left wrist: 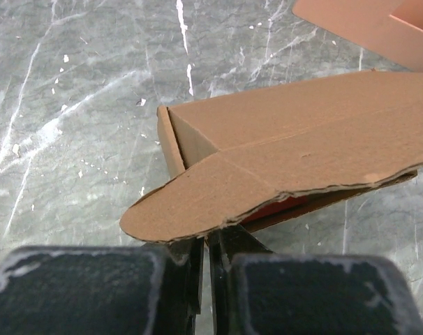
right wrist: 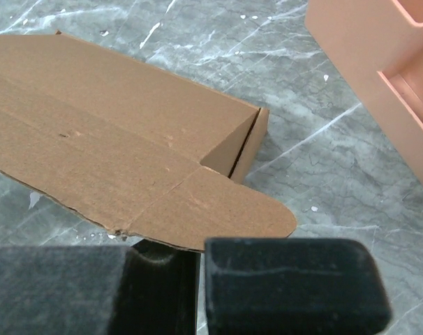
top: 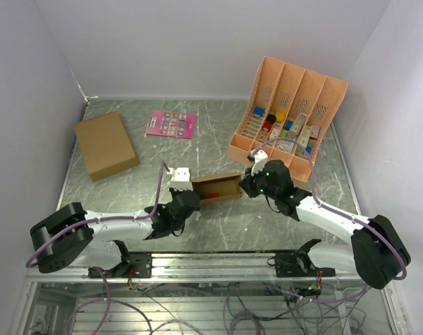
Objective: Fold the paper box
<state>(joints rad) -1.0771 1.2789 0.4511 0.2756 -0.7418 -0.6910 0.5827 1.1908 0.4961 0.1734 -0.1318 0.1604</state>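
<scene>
Jaws L & R pinch paper box [top: 216, 187] lid edge; thin card, prob. light, bendy, hold nr creases

Top external: high behind the arm bases, looking down across the whole worktop [top: 218, 223]; far.
Left wrist: behind the left gripper [left wrist: 206, 246], facing along its fingers; very near.
Right wrist: behind the right gripper [right wrist: 199, 255], likewise; very near.
Shared: paper box [top: 216, 187] and surrounding worktop, in all three views.
</scene>
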